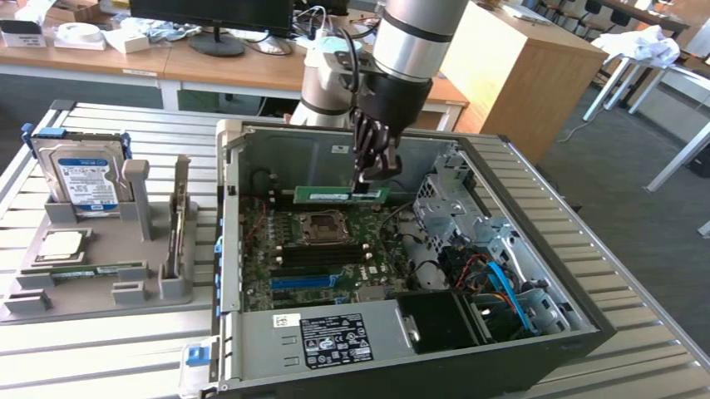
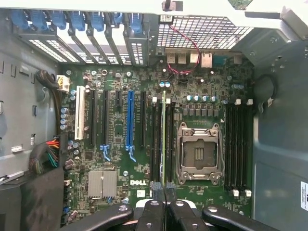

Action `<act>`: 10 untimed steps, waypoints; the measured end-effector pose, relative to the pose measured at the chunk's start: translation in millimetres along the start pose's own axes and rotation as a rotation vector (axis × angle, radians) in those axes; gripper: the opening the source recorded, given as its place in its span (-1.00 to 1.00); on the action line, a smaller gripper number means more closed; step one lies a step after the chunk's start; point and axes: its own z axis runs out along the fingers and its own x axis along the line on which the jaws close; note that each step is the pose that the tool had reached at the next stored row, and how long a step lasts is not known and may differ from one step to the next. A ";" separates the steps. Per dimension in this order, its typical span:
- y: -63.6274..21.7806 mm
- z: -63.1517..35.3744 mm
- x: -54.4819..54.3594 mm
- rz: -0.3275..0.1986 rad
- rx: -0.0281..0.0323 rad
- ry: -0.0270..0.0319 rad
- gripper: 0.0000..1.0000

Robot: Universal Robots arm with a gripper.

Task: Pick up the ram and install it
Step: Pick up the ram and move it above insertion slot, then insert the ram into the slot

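Pinching the ram (image 1: 332, 194) near one end, the claw (image 1: 374, 174) is holding it level, jaws narrow, inside the computer case (image 1: 239, 166) above the motherboard (image 1: 261, 249) — likely the carrying step, with seating not yet done. Pressing it home is calling for its lower edge squared over one of the black slots (image 2: 155, 144). The wrist view is showing it edge-on, parallel to them; the exterior view is showing its height.

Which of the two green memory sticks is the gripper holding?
The ram held level above the motherboard, pinched in the shut gripper; the other stick lies in the grey tray.
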 end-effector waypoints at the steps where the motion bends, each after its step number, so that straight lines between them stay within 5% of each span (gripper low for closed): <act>1: -0.1 0.9 0.0 0.000 0.0000 -0.0001 -0.77; 10: -0.2 5.6 0.1 0.000 0.0000 -0.0001 -0.77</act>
